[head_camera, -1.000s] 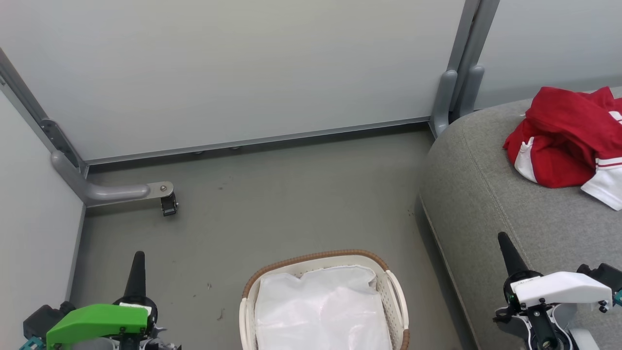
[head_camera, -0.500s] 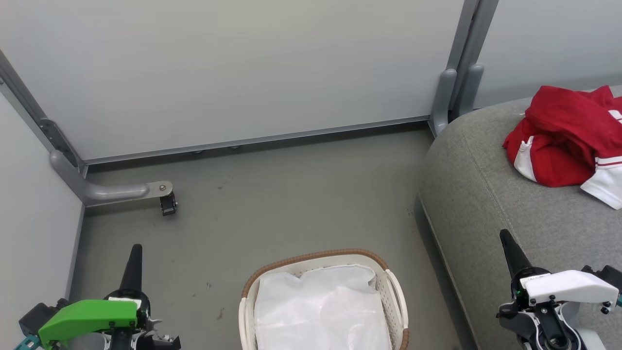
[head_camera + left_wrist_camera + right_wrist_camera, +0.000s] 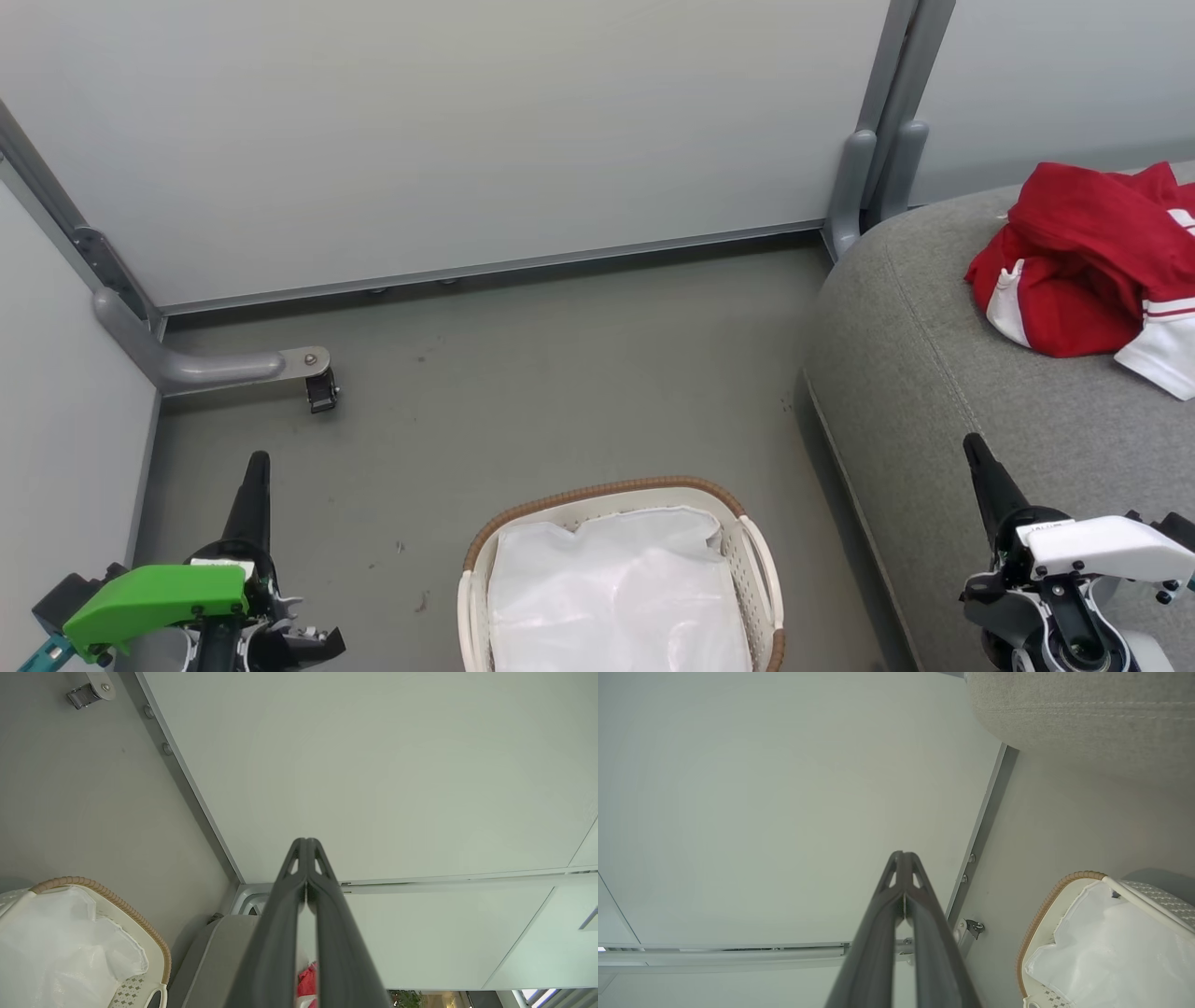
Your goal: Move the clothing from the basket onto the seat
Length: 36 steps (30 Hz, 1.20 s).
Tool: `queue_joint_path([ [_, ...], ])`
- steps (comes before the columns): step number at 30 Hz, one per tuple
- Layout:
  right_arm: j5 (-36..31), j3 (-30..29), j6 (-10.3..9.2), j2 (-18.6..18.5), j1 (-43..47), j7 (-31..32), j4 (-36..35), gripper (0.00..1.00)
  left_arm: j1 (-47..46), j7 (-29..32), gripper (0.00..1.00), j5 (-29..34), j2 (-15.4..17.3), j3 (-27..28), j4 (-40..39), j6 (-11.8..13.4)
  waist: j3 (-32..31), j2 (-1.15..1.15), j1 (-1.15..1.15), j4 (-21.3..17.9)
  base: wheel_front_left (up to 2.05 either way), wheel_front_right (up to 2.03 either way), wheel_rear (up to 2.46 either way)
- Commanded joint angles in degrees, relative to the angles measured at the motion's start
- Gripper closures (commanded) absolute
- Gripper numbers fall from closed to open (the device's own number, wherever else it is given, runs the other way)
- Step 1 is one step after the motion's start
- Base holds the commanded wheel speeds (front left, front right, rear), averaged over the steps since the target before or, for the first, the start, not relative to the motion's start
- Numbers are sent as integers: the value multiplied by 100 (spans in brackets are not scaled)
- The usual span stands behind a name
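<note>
The clothing, a crumpled heap of red fabric with white stripes and trim, lies on the seat, ahead of your right pincer and off to its right, well apart from the fingertips. That pincer is closed on nothing, its two dark fingers pressed together into a single point that hangs over the near part of the grey cushion. The seat's rounded edge and stitched seam run just to the left of it. The basket stands on the floor between your two pincers, nearer to you than either tip, and touches neither. You can see a white liner cloth inside it and no red fabric. Your left pincer is closed and empty as well, fingers together, pointing forward over bare floor to the left of the basket. Ahead of that pincer and slightly to its right, a small wheel bracket sits at the foot of the pale wall panel. In the left wrist view a sliver of red shows through the narrow gap low between the fingers.
</note>
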Motion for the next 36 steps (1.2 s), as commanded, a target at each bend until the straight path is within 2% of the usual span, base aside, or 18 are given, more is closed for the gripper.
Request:
queue_joint_path([
  [1, 118, -33, -1, -33, -75, 53, -48, 100, -113, 31, 100, -113, 26, 37, -38, -26, 2, 0, 0, -1, 0, 0, 0],
  [18, 771, -112, -1, -38, -77, 224, -89, 100, -200, 201, 100, -715, 28, 112, -52, -63, 19, 0, 0, -15, 0, 0, 0],
  [36, 764, -109, -1, -37, -75, 214, -87, 100, -190, 207, 100, -705, 28, 110, -50, -64, 20, 0, 0, -15, 0, 0, 0],
])
